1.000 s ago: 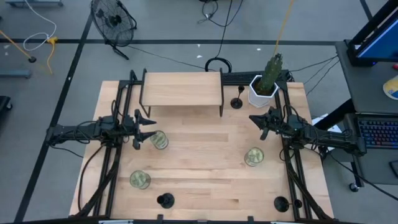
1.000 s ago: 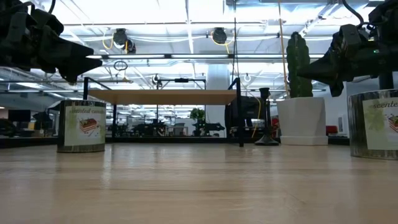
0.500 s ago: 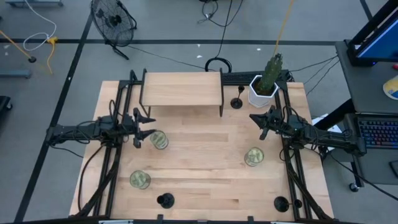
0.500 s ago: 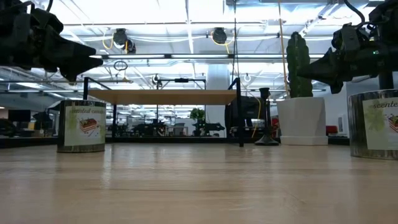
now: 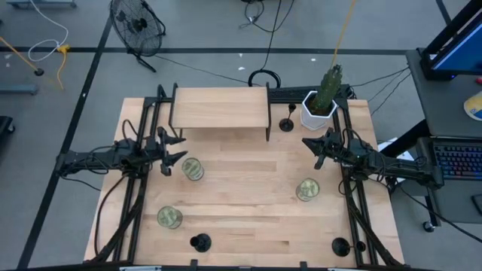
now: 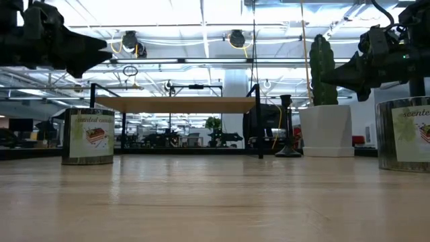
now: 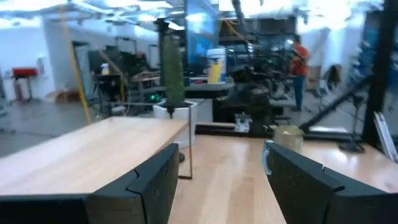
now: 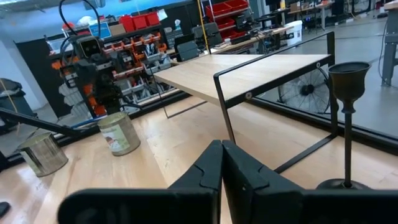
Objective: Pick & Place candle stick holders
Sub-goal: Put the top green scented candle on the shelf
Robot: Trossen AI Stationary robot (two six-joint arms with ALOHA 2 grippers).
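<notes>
Desk (image 5: 248,188) is crowded for a pick: wooden riser shelf (image 5: 220,108) at the back centre, white pot with cactus (image 5: 319,108) at back right, three candle jars (one by the left arm (image 5: 193,169), one toward the front left (image 5: 169,217), one near the right arm (image 5: 307,189)). Biggest risk I'd flag is collision on approach: the back candle stick holder (image 5: 286,123) stands between the shelf's black leg and the cactus pot, just beside both, so a wide or angled entry could clip the frame or nudge the pot. Second risk is tipping: all three holders are upright, long axis vertical, cup end up, flat round base on the desk; a thin stem on a small base will likely topple if a finger meets it off-centre or high up. The other two stand along the front edge, one at front centre-left (image 5: 199,242), one at front right (image 5: 340,246), near the lip, so a shove could send them off. Left gripper (image 5: 172,152) hovers above the desk by the nearest jar, jaws parted about halfway, holding nothing. Right gripper (image 5: 310,146) hovers in front of the cactus pot, fingers (image 8: 214,168) closed together and empty; it must open before any grasp, or it'll just knock the stem over.
</notes>
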